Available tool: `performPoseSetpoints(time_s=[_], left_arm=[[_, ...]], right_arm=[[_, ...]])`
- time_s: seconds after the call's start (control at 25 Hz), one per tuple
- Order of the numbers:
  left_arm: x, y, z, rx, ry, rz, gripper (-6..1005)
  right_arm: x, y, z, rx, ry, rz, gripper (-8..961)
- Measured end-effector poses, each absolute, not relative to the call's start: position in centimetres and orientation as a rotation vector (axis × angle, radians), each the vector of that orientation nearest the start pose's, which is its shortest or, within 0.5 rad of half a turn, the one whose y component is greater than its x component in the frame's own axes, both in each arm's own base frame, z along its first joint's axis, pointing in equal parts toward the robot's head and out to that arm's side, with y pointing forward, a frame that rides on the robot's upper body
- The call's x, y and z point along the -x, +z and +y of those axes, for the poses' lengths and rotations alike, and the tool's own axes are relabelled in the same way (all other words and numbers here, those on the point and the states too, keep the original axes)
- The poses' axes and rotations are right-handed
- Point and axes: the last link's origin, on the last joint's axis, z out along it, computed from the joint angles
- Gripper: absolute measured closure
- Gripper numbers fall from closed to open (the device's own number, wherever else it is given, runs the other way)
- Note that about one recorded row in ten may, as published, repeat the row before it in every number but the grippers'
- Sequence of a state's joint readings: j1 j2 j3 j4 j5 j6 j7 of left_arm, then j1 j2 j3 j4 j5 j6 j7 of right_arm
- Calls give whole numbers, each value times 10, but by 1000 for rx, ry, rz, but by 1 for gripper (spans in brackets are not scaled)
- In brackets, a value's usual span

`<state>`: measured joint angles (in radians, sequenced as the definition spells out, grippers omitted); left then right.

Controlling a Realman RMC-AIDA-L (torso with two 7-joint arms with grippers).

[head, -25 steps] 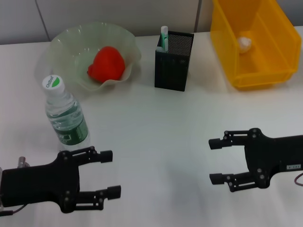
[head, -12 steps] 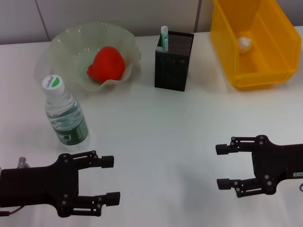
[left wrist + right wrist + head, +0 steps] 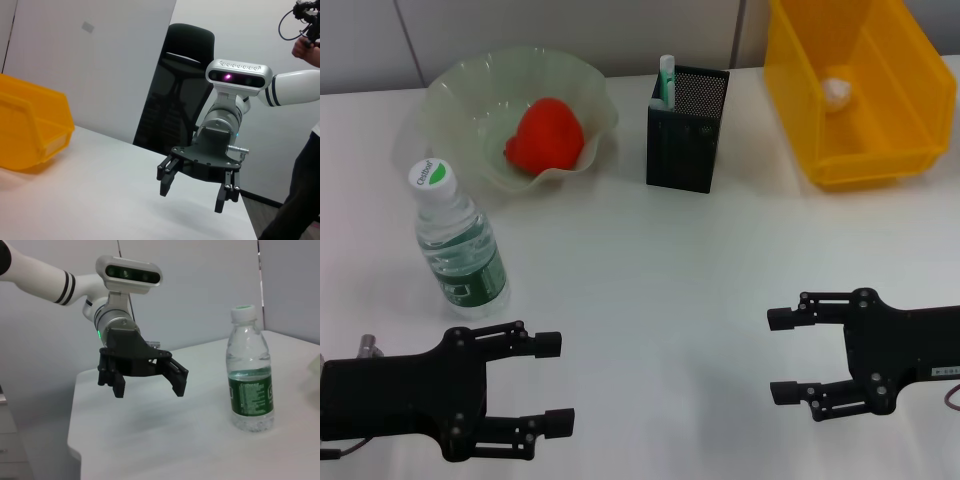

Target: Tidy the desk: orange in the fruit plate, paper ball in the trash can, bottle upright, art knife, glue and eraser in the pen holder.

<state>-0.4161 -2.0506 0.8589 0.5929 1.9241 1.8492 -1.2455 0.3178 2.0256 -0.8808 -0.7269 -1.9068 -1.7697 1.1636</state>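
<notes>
Clear plastic water bottle (image 3: 461, 247): white cap with green mark, dark green label with white print. Pale green translucent wavy plate (image 3: 485, 150) holding a red-orange fruit (image 3: 546, 135). Black mesh pen holder (image 3: 687, 129). Yellow plastic bin (image 3: 860, 95) with white paper ball (image 3: 837, 92). White tabletop (image 3: 660, 260). 2 matte black grippers.

White desk (image 3: 650, 290); pale panelled wall (image 3: 520, 25); black office chair (image 3: 180, 95), perhaps mesh-backed.
</notes>
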Motion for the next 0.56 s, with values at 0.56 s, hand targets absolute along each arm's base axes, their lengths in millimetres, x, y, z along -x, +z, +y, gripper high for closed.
performPoseSetpoints(time_s=[0.56], left_arm=[[268, -12, 255, 3008, -915, -525, 155]], right_arm=[[-291, 9, 254, 2923, 717, 359, 180]])
